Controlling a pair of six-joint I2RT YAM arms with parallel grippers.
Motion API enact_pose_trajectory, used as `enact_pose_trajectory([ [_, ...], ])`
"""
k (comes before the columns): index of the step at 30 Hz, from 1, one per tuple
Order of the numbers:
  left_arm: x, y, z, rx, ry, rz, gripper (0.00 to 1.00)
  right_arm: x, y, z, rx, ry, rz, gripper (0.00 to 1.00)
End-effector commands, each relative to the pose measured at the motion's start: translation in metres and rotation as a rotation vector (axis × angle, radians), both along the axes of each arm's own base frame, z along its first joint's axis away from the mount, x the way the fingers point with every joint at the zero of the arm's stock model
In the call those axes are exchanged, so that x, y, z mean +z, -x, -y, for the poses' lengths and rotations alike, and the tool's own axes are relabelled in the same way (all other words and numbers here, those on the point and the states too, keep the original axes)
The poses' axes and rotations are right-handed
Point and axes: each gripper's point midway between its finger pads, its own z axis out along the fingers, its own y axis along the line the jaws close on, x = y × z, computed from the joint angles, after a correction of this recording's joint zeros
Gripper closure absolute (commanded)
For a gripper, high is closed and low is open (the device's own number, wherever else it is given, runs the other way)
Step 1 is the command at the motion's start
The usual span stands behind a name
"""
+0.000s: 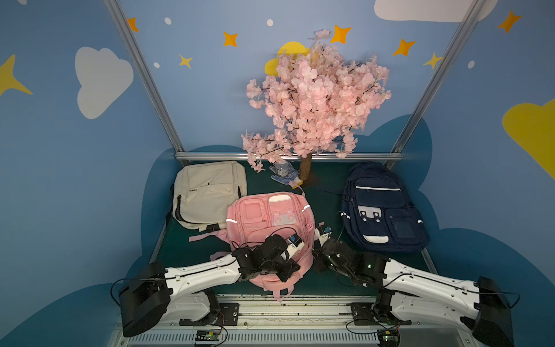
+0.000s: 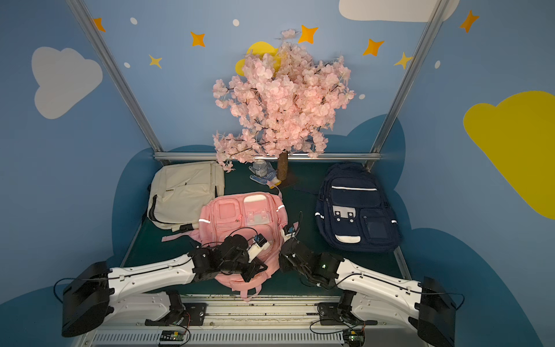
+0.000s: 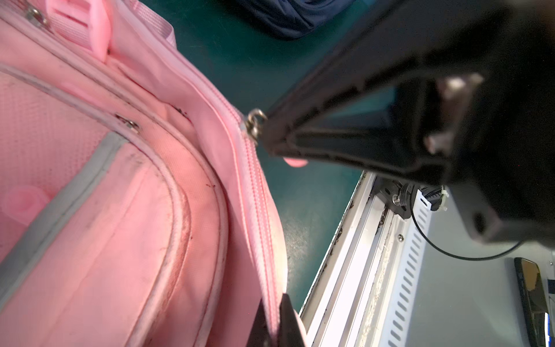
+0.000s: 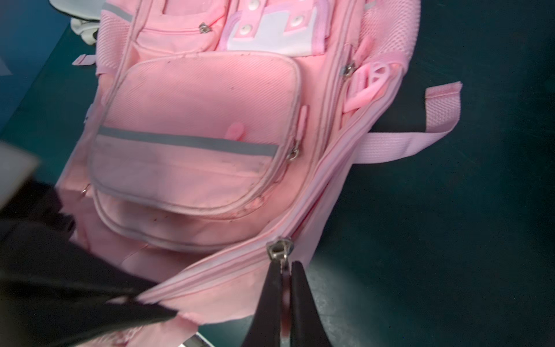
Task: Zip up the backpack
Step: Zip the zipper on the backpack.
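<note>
Right wrist view: the right gripper [image 4: 283, 267] is pinched tight on the zipper pull [image 4: 285, 297], just behind the metal zipper slider [image 4: 279, 248] on the side edge of the pink backpack [image 4: 195, 120]. Left gripper [image 3: 271, 318] is clamped narrow on the pink fabric beside the zip – further along the same edge, near the bag's corner. In the left wrist view, joined zipper teeth [image 3: 258, 192] run from the slider to that pinch. In both top views the pink backpack lies flat, front pockets up, in the middle of the green table [image 1: 327, 210] – between a cream backpack [image 1: 210, 192] and a navy backpack [image 1: 381, 207], with a pink blossom tree [image 1: 315, 96] behind.
</note>
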Motion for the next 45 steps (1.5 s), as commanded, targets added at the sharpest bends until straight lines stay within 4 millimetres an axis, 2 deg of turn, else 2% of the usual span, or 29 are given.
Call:
enact_pose_trajectory([
  [1,-0.008,0.016,-0.011,-0.018,-0.054,-0.014,0.97,0.009,-0.026,0.015,-0.07,0.006,0.067,1.0],
  [4,-0.005,0.023,-0.01,-0.036,-0.048,0.004,0.97,0.012,-0.04,0.019,-0.091,-0.002,0.067,1.0],
  [6,0.0,0.024,-0.01,-0.04,-0.027,0.018,0.94,0.018,-0.041,0.015,-0.077,-0.014,0.071,1.0],
  [9,0.013,0.014,-0.009,-0.01,-0.008,0.066,0.79,0.023,-0.033,0.005,-0.027,-0.038,0.047,1.0],
  [12,0.031,-0.002,-0.004,0.044,0.032,0.12,0.55,0.025,-0.02,-0.004,0.014,-0.057,0.037,1.0],
  [14,0.042,-0.011,0.005,0.054,0.084,0.131,0.46,0.029,-0.009,-0.014,0.054,-0.08,0.055,1.0],
  [17,0.045,-0.019,0.017,0.04,0.121,0.11,0.39,0.038,0.002,-0.024,0.097,-0.116,0.091,1.0],
  [19,0.038,-0.022,0.022,0.027,0.098,0.101,0.38,0.046,0.005,-0.028,0.111,-0.136,0.114,1.0],
  [23,0.018,-0.02,0.023,-0.004,0.044,0.062,0.4,0.058,0.006,-0.03,0.127,-0.151,0.152,1.0],
  [25,0.012,-0.018,0.02,-0.005,0.029,0.048,0.45,0.062,0.004,-0.03,0.132,-0.148,0.17,1.0],
  [30,0.01,-0.015,0.013,0.002,0.038,0.039,0.77,0.061,-0.006,-0.022,0.084,-0.113,0.212,1.0],
  [34,0.02,-0.005,0.013,-0.034,0.083,0.043,0.93,0.046,-0.03,0.002,-0.027,-0.058,0.194,1.0],
  [37,0.025,0.007,0.013,-0.075,0.096,0.065,0.96,0.037,-0.052,0.018,-0.089,-0.033,0.172,1.0],
  [44,0.044,0.027,0.012,-0.138,0.139,0.139,0.97,0.028,-0.093,0.04,-0.195,0.003,0.143,1.0],
  [45,0.047,0.028,0.011,-0.139,0.145,0.145,0.97,0.039,-0.1,0.036,-0.194,-0.023,0.156,1.0],
])
